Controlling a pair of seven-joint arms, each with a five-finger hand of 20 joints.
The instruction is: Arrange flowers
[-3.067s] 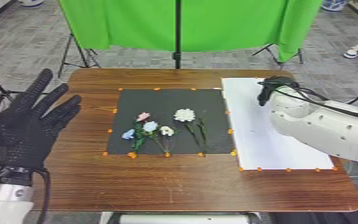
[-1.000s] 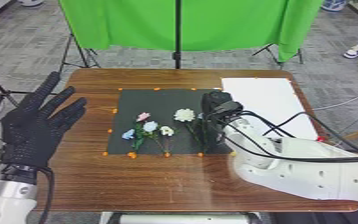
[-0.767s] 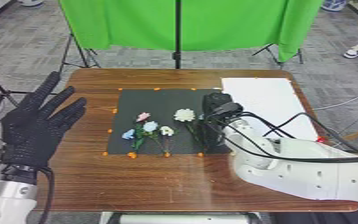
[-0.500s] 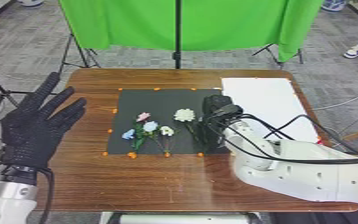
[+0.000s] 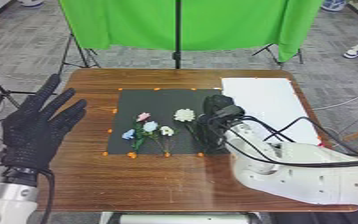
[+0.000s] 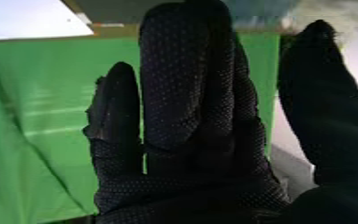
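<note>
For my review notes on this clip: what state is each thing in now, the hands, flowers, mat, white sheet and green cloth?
Left hand: open, raised
Right hand: open, fingers straight, thumb apart
Large white flower: lying on the mat
Pink flower: lying on the mat
Blue flower: lying on the mat
Black mat: flat
White sheet: flat
Green cloth: hanging

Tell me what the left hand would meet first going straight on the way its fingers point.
Probably the green cloth beyond the table, or the tripod leg near it; the left hand's depth and tilt are hard to judge here.
</note>
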